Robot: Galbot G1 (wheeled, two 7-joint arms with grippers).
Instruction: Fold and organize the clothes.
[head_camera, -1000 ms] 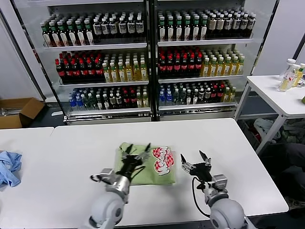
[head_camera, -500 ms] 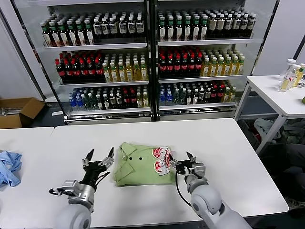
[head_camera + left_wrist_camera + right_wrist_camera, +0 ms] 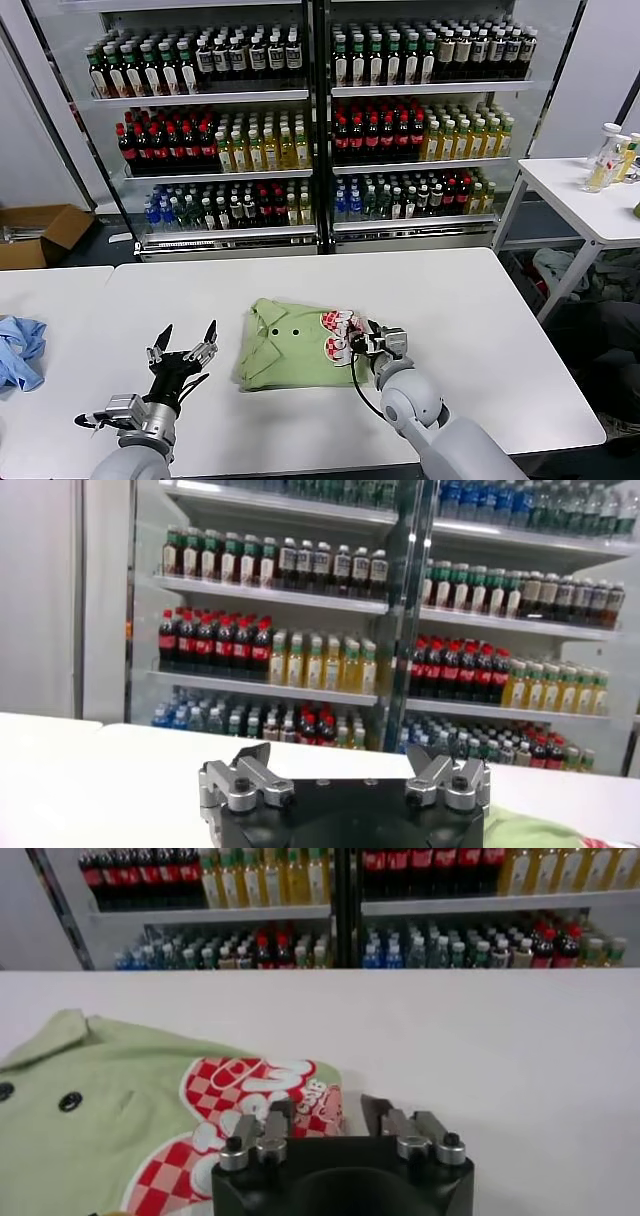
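Note:
The light green polo shirt (image 3: 295, 350) lies folded at the middle of the white table (image 3: 470, 300), collar to the left and red-and-white checkered logo (image 3: 338, 338) at its right end. My right gripper (image 3: 358, 334) is open at the shirt's right edge. In the right wrist view its fingers (image 3: 275, 1116) straddle the edge of the shirt (image 3: 110, 1128) by the logo (image 3: 250, 1093). My left gripper (image 3: 184, 342) is open and empty, left of the shirt and apart from it. In the left wrist view it (image 3: 342, 760) faces the shelves, with a bit of shirt (image 3: 520, 830) beside it.
A crumpled light blue garment (image 3: 20, 350) lies on the adjoining table at far left. Glass-fronted shelves of bottles (image 3: 310, 120) stand behind the table. A side table (image 3: 590, 200) with bottles is at the right. A cardboard box (image 3: 40, 232) sits on the floor at left.
My left gripper has drawn back off the shirt to the left and toward me. My right gripper has moved left to the shirt's right edge.

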